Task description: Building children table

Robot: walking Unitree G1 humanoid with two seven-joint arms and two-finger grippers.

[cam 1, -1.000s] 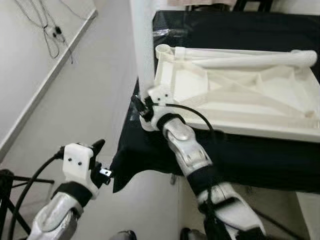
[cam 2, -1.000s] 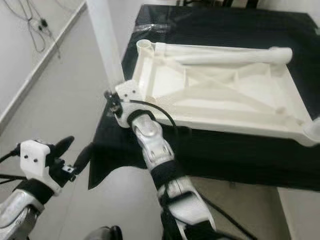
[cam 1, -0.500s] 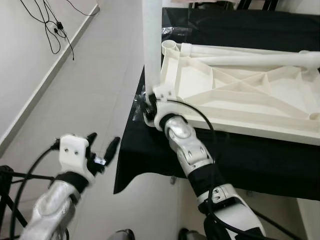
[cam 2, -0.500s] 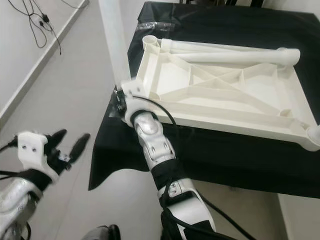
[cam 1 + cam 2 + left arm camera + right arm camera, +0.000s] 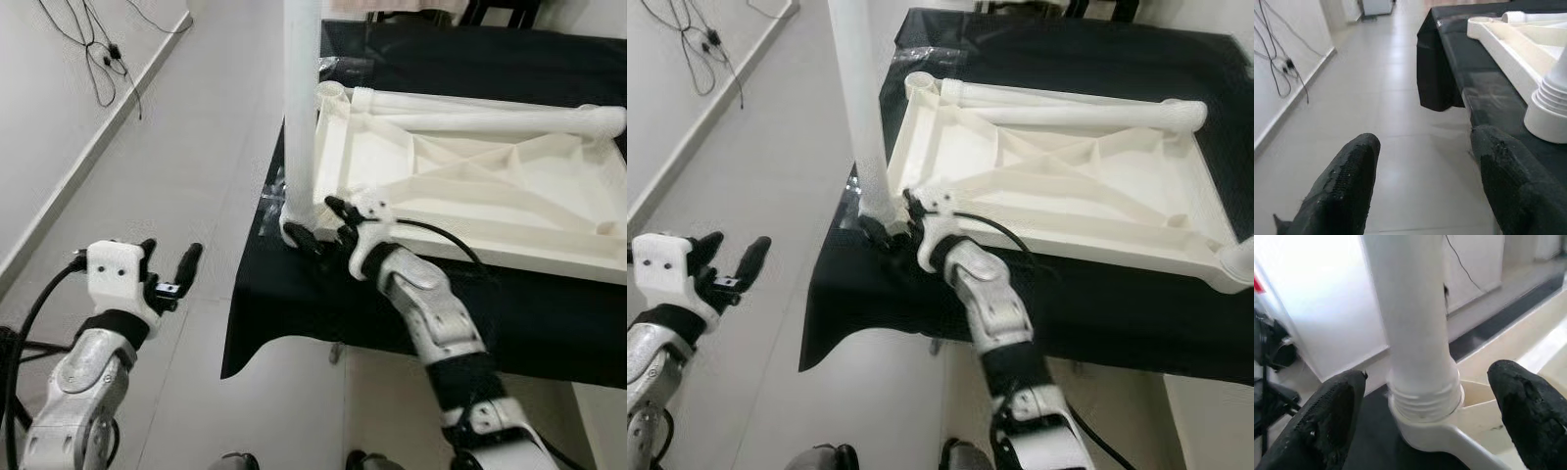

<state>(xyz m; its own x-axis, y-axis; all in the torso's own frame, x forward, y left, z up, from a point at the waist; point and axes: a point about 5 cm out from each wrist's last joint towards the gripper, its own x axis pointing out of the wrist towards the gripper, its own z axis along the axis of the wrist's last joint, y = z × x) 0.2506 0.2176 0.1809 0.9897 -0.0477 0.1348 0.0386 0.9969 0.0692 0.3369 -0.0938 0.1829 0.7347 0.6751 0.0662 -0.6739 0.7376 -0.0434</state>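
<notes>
The white plastic children's table top (image 5: pixel 470 186) lies upside down, ribbed underside up, on a tabletop covered with a black cloth (image 5: pixel 549 313). One white leg (image 5: pixel 300 108) stands upright in the corner socket (image 5: pixel 1425 431) at about 9 o'clock of the upturned piece, at the cloth's near left edge. Another white leg (image 5: pixel 490 119) lies flat along the far rim, at 12 o'clock.

The right end effector (image 5: pixel 318 223) sits at the base of the upright leg, its two black fingers (image 5: pixel 1327 416) spread apart on either side of the threaded collar, not pressing on it; the leg stands between them.

The left end effector (image 5: pixel 168 266) hangs over the tiled floor (image 5: pixel 186 147) at about 8 o'clock from the socket, well apart from the cloth's edge, with its fingers (image 5: pixel 1347 181) apart and nothing between them.

Black cables (image 5: pixel 93 49) hang against the white wall at 10 o'clock.
</notes>
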